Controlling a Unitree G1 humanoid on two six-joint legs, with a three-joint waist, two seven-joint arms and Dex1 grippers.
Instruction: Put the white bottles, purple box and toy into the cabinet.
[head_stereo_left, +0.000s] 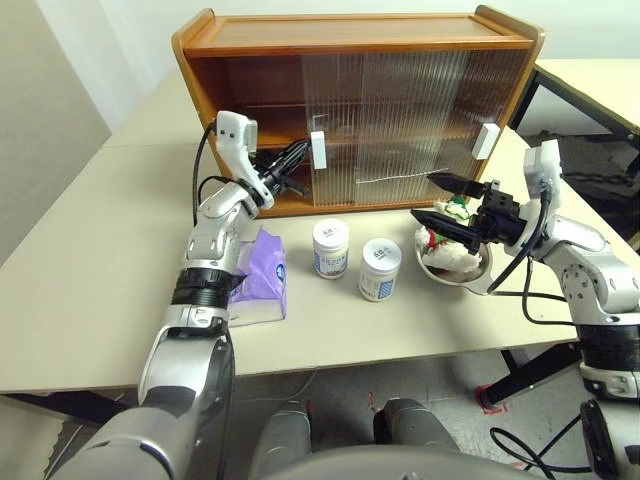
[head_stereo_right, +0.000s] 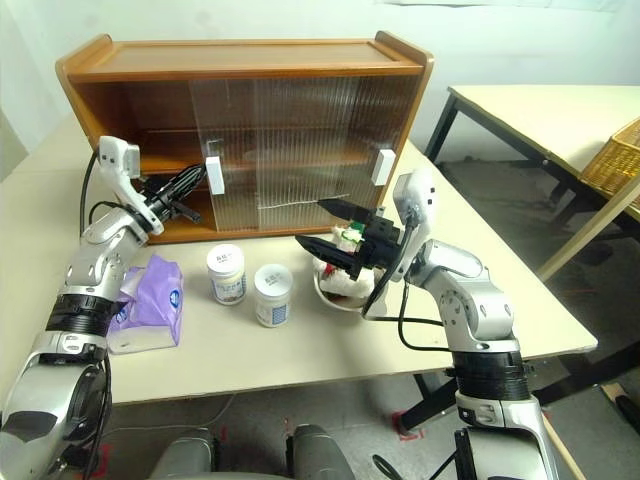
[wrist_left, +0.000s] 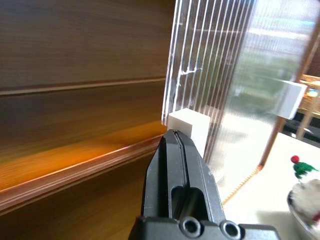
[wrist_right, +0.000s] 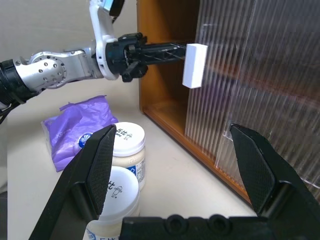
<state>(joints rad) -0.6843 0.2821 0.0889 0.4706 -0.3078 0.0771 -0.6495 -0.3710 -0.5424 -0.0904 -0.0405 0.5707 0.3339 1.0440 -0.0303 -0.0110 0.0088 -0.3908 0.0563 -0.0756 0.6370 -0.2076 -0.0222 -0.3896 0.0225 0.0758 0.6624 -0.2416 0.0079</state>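
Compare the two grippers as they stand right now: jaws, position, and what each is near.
The left gripper has its jaws shut, tips against the cabinet door's white handle; the right gripper has its jaws wide open, holding nothing. The left reaches to the cabinet's open side, while the right hovers by the toy in the steel bowl. Both have black fingers and point roughly level.

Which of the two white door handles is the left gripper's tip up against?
The left gripper, shut, is at the white handle by the cabinet's open left end; the other handle sits far right, untouched.
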